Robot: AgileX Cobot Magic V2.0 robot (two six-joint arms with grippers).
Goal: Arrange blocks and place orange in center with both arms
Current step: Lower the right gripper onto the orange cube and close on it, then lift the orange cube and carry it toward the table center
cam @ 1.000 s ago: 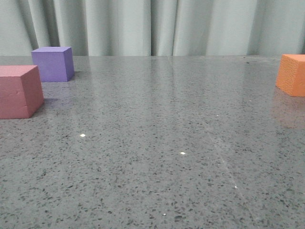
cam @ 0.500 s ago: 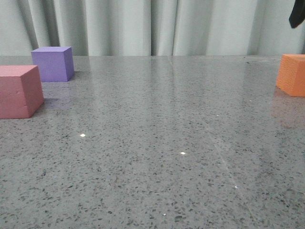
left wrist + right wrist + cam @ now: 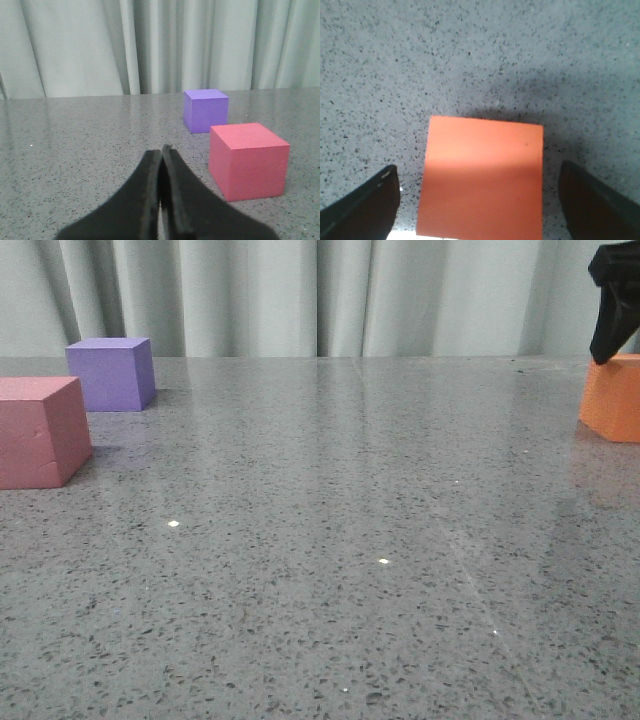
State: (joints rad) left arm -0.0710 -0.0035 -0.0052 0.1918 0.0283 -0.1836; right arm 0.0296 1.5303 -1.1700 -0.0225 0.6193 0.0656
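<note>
The orange cube (image 3: pixel 614 398) sits at the far right of the table. My right gripper (image 3: pixel 612 340) hangs just above it, only one black finger showing at the frame edge. In the right wrist view the gripper (image 3: pixel 479 200) is open, with its fingertips (image 3: pixel 367 207) wide on both sides of the orange cube (image 3: pixel 482 180), not touching it. The pink-red cube (image 3: pixel 40 430) stands at the left edge and the purple cube (image 3: pixel 112 373) behind it. My left gripper (image 3: pixel 162 152) is shut and empty, low over the table, beside the pink-red cube (image 3: pixel 248 160) and purple cube (image 3: pixel 205 110).
The grey speckled tabletop (image 3: pixel 330 540) stretches between the cubes. A pale curtain (image 3: pixel 320 295) hangs behind the table's far edge.
My right gripper has come down into the front view at the top right, from out of view to just above the orange cube. The cubes have not moved.
</note>
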